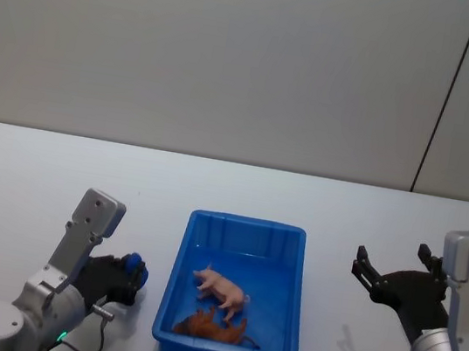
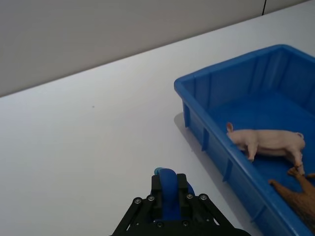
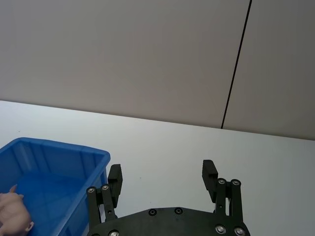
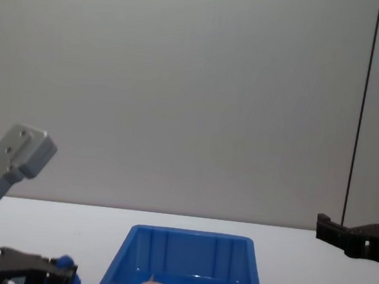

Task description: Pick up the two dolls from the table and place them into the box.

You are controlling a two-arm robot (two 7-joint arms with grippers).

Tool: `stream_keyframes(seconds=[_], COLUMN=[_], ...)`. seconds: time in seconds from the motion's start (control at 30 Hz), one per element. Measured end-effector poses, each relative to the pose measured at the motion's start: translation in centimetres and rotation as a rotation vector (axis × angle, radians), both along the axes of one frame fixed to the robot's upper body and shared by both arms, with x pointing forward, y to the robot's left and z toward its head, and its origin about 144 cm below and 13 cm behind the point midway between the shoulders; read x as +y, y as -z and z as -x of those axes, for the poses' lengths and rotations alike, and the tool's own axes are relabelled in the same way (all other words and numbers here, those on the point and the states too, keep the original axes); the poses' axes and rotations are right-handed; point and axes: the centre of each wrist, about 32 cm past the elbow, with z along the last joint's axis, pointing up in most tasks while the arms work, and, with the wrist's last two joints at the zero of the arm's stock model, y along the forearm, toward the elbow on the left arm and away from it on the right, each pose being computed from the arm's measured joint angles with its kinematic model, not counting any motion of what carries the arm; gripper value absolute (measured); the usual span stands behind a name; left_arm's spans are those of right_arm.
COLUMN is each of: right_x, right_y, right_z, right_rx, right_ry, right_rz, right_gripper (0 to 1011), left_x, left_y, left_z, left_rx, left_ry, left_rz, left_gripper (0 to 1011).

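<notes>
Both dolls lie inside the blue box (image 1: 248, 223). The pale pink doll (image 1: 222, 290) is on its side mid-box, and the reddish-brown doll (image 1: 212, 327) is by the near wall. In the left wrist view the pink doll (image 2: 268, 140) and the brown doll (image 2: 300, 194) lie close together. My left gripper (image 1: 136, 274) rests low on the table (image 1: 40, 173) left of the box, shut on a small dark-blue lumpy object. My right gripper (image 1: 393, 257) hovers right of the box, open, nothing between its fingers (image 3: 209, 169).
The white tabletop stretches back to a plain grey wall with a dark vertical seam (image 1: 447, 101) at the right. Bare table surface lies on both sides of the box (image 4: 190, 235) and behind it.
</notes>
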Motion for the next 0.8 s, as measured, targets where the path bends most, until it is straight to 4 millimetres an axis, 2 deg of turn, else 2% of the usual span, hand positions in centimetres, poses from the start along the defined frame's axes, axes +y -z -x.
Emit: stream_keyframes(seconds=[0.47,0.8], right_x=[0.0,0.0], right_y=[0.0,0.0], right_z=[0.0,0.0], right_rx=[0.0,0.0], right_ry=[0.0,0.0], right_rz=[0.0,0.0], right_gripper=[1001,1001], left_x=[-0.5,-1.0], left_y=[-2.5,-3.9], left_z=[0.3,-0.3], left_rx=[-0.17,-0.308], left_ry=[0.086,0.209], left_rz=[0.007,0.066], left_gripper=[106,60])
